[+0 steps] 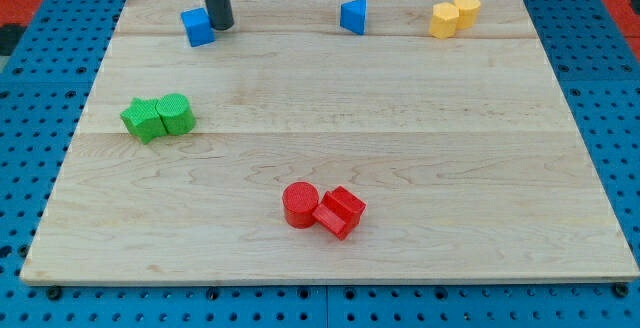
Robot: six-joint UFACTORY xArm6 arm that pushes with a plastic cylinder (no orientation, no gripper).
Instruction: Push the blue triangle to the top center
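- Tip (220, 26) is seen at the view's top left, touching or just beside the right side of a blue cube-like block (198, 27). No claw is fitted to the rod, so no spread or pressed state can be told.
- Blue triangle (353, 16) is noted near the top edge of the surface (400, 168), a little to the view's right of centre and well apart from the tip.
- Wrong-block risk: the blue cube-like block sits against the tip, so it could be carried along by any leftward or upward move.
- Direction risk: if the triangle is approached straight from the tip's present side, it would be driven to the view's right, away from centre and towards the two yellow blocks (455, 15). A path round to its right side is judged necessary.
- Edge risk: the triangle lies close to the top edge; any upward component in the push could send it off the surface.
- Rotation risk: a slanted face could be struck off-centre, so the triangle may be spun or slipped past rather than moved.
- Overshoot risk: only a short leftward shift seems needed, so a long stroke would carry it past centre.
- Green pair (158, 118) and red pair (322, 208) are judged clear of any likely path.
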